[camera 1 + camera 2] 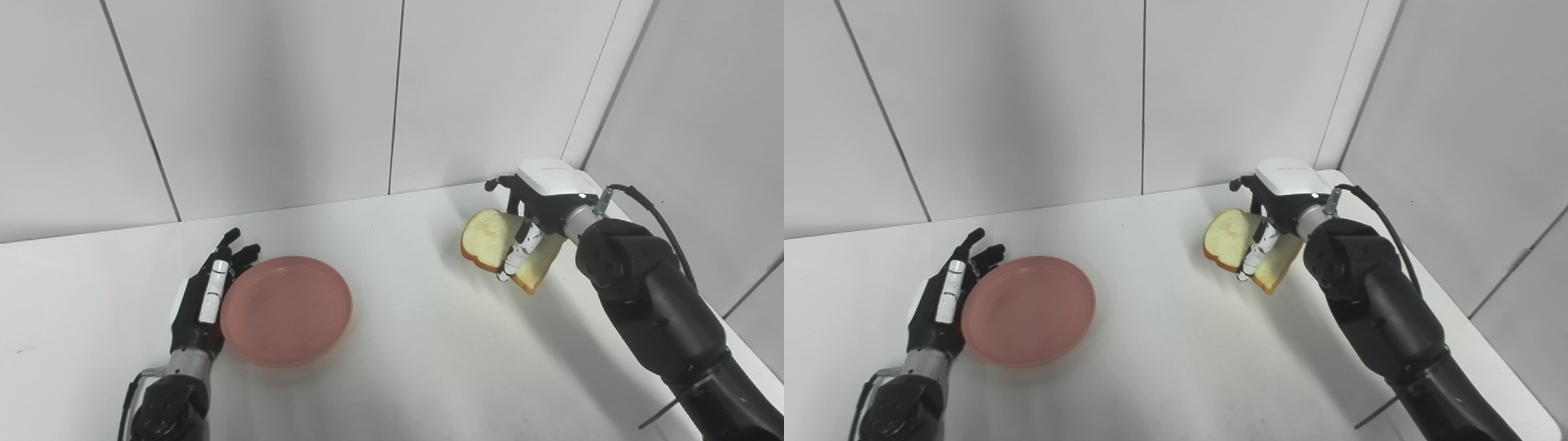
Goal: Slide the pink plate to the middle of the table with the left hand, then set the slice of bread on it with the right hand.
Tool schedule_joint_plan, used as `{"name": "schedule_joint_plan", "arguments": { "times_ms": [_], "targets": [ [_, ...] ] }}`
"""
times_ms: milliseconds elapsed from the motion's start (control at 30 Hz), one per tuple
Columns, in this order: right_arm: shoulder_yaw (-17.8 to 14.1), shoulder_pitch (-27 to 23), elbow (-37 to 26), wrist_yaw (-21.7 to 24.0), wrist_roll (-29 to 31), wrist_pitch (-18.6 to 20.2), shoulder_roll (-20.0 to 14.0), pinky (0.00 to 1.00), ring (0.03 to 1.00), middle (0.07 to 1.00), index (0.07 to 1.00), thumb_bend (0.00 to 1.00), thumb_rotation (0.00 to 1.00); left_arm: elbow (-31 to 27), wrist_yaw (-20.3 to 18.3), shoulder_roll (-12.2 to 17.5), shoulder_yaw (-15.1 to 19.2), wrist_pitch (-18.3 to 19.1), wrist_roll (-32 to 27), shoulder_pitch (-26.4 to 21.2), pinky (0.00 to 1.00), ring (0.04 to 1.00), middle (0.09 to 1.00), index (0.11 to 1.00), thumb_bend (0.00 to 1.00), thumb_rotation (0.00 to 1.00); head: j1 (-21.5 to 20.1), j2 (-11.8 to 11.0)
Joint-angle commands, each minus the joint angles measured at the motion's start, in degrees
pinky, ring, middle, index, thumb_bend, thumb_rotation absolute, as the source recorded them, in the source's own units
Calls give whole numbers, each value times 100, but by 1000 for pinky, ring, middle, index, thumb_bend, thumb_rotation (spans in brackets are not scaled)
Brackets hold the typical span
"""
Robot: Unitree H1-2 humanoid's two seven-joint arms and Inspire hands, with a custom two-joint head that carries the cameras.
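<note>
The pink plate [286, 311] lies flat on the white table [404, 343], left of the table's middle, and its shallow well holds nothing. The left hand [205, 297] rests on the table along the plate's left rim, its fingers [210, 290] stretched out straight and spread, gripping nothing; the rim touches or nearly touches the inner side of those fingers, and the pictures do not settle which.

The slice of bread [499, 250] is at the far right of the table, near the corner of the grey walls [275, 104]. The right hand [539, 208] is clasped on it: one light-coloured finger [517, 252] crosses the slice's pale face from above, and the crust edge juts out below and to the right of that finger. The slice is tilted, its face turned toward the plate, and it appears raised off the table with a shadow beneath it. It is well apart from the plate.

The right eye view shows the table's near right corner [1543, 422] and edge beyond the right forearm [1372, 306], which the left eye view cuts off. The left eye view shows the plate closer to the picture's centre.
</note>
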Motion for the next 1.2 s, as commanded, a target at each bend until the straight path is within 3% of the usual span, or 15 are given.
{"name": "schedule_joint_plan", "arguments": {
  "times_ms": [0, 200, 500, 700, 800, 867, 933, 1033, 1167],
  "targets": [
    [24, -361, -229, -37, 6, -111, -28, 138, 201, 309, 780, 951, 72, 282, 108, -153, -40, 66, 50, 244, 840, 823, 764, 859, 704, 878, 113, 7],
    [480, -702, -171, -76, -53, -233, 415, 180, 256, 373, 755, 955, 97, 319, 238, -238, -87, 23, 155, 244, 840, 825, 773, 867, 691, 892, 374, 19],
    [1059, -1179, 161, 48, -163, -73, 1349, 161, 235, 351, 769, 939, 88, 467, 379, -368, -78, -38, 148, 217, 855, 824, 772, 871, 641, 898, 815, -5],
    [1332, -1375, 434, 17, -271, -131, 1777, 177, 260, 388, 784, 938, 94, 376, 476, -450, -105, -28, 203, 247, 866, 836, 780, 880, 684, 914, 1184, 22],
    [1407, -1469, 646, -40, -255, -141, 1958, 144, 223, 345, 785, 938, 96, 293, 521, -484, -127, -55, 236, 289, 849, 823, 775, 877, 704, 929, 1342, 30],
    [1458, -1536, 816, -77, -246, -176, 2041, 224, 323, 454, 778, 929, 140, 248, 558, -502, -133, -39, 265, 318, 846, 819, 769, 871, 704, 936, 1445, 39],
    [1483, -1584, 938, -124, -171, -222, 2129, 281, 358, 480, 779, 926, 127, 218, 606, -509, -140, -18, 307, 344, 848, 820, 765, 868, 706, 940, 1549, 60],
    [1564, -1658, 1114, -176, -147, -286, 2233, 294, 352, 461, 787, 931, 113, 194, 651, -511, -145, -17, 321, 369, 868, 825, 762, 863, 722, 942, 1623, 64],
    [1678, -1749, 1491, -352, -40, -354, 2403, 193, 267, 374, 800, 933, 90, 83, 698, -524, -118, -39, 295, 426, 860, 814, 758, 857, 742, 948, 1709, 63]
  ]
}}
